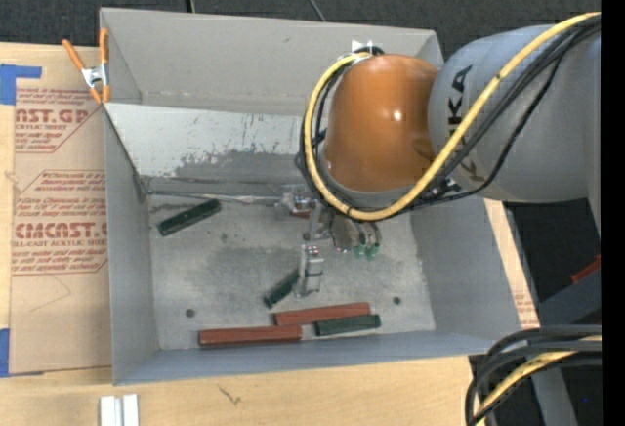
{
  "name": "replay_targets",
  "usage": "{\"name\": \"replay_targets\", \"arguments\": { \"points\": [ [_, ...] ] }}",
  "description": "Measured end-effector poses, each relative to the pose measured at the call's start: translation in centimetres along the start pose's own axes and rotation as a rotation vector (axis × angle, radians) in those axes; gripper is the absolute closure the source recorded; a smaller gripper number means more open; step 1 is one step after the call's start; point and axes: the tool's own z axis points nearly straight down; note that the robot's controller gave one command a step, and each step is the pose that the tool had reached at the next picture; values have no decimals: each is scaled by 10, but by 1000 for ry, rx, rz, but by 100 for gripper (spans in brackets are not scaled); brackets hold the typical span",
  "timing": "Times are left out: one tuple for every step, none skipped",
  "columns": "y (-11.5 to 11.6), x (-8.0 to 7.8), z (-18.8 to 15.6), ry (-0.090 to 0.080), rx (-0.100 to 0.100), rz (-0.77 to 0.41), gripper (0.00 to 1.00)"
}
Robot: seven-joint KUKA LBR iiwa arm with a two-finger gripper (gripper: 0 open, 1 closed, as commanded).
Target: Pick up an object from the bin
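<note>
My gripper [312, 277] reaches down below the orange wrist cover over the middle of the bin floor. Just to its lower left, touching or nearly touching its tip, lies a small dark green block [280, 292], tilted. In front of the gripper, near the bin's front wall, a short red-brown bar [322, 316] rests next to a dark green bar [347, 324].
A long red-brown bar [250, 337] lies along the front wall. At the left of the bin, near the sloped back wall, is a dark green bar [188, 217]. The arm and its orange cover hide the right rear of the bin.
</note>
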Motion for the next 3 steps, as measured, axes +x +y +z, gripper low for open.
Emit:
{"name": "replay_targets", "arguments": {
  "points": [
    [9, -1, 66, 1, -1, -14, 0],
    [-4, 19, 124, 10, 0, -189, 100],
    [-4, 19, 124, 10, 0, -189, 100]
  ]
}}
